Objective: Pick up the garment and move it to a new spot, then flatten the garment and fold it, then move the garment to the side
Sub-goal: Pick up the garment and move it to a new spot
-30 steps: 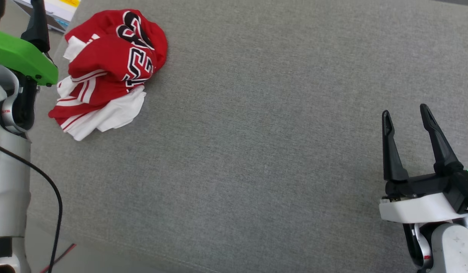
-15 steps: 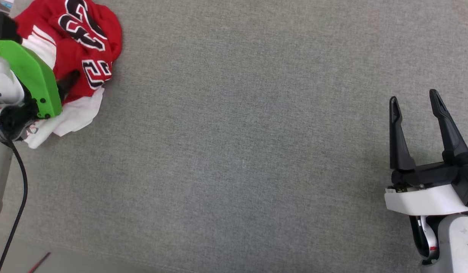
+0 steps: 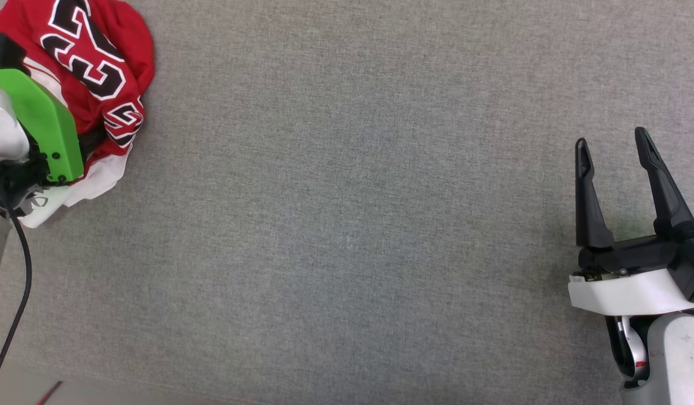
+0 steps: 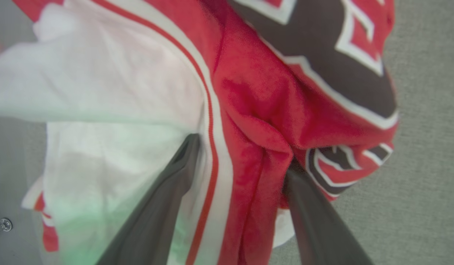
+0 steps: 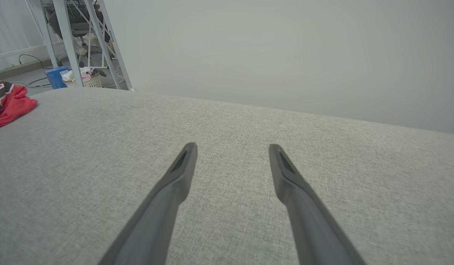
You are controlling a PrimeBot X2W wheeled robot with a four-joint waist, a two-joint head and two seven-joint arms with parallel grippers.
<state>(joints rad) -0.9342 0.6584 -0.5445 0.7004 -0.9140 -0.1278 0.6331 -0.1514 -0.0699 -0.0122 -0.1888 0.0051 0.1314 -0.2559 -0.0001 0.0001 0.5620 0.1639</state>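
Right arm: low at the near right of the grey fabric-covered counter (image 3: 347, 225), white wrist down, fingers pointing away from the robot. Right claw (image 3: 611, 138) is spread wide with nothing between the fingers. From its wrist camera it (image 5: 232, 147) hovers over bare fabric.

Left arm: at the near left edge, green wrist cover (image 3: 40, 124) uppermost, black cable (image 3: 20, 264) trailing down. Left claw (image 4: 241, 152) is spread wide, not closed. Its two fingers straddle a raised red fold of the garment (image 4: 256, 110), tips at or in the cloth.

Count: two claws, two fingers each; one garment.

Garment (image 3: 104, 67): crumpled heap at the far left corner of the counter, partly under the left wrist. Long axis runs roughly near-to-far in the head view. White sleeve cloth lies at the near end, red body with black, white-outlined characters at the far end. Striped trim runs between the fingers.

Beyond the counter: one white metal frame (image 5: 70, 40), one blue box (image 5: 57, 77), one basket (image 5: 85, 79) on the floor.
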